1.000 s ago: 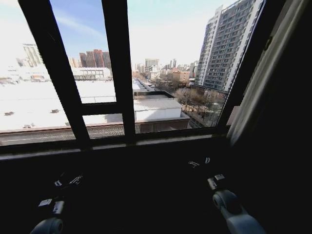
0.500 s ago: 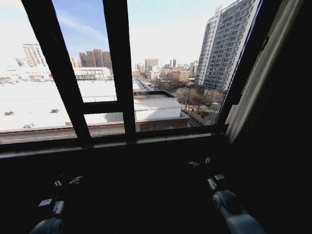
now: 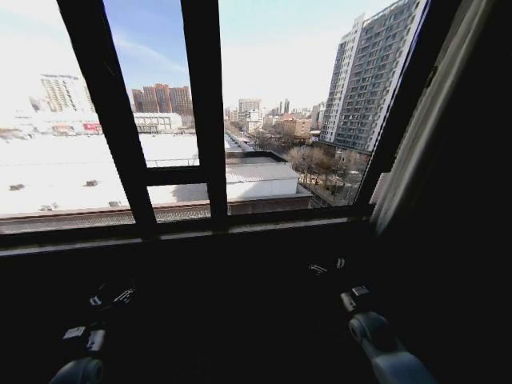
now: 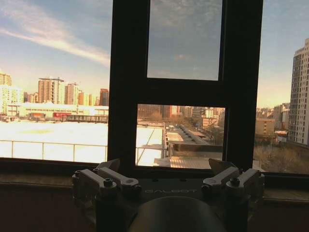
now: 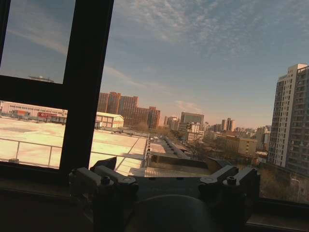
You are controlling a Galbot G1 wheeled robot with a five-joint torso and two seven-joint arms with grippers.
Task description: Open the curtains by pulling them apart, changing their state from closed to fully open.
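Observation:
The curtains [image 3: 420, 144] hang as a pale gathered strip along the right side of the window [image 3: 280, 104], whose glass stands uncovered with the city behind it. My left gripper [image 3: 110, 298] sits low in the dark below the sill at the left. In the left wrist view it [image 4: 166, 170] is open, facing the window frame with nothing between its fingers. My right gripper [image 3: 329, 266] rests below the sill at the right, short of the curtain strip. The right wrist view shows it [image 5: 164, 168] open and holding nothing too.
Dark vertical and horizontal window bars [image 3: 204, 120] cross the glass. A sill [image 3: 240, 228] runs under the window, with a dark wall below it. Right of the curtain strip everything is dark.
The left part of the head picture has shifted a little to the right. Both arms hold the same place in the picture.

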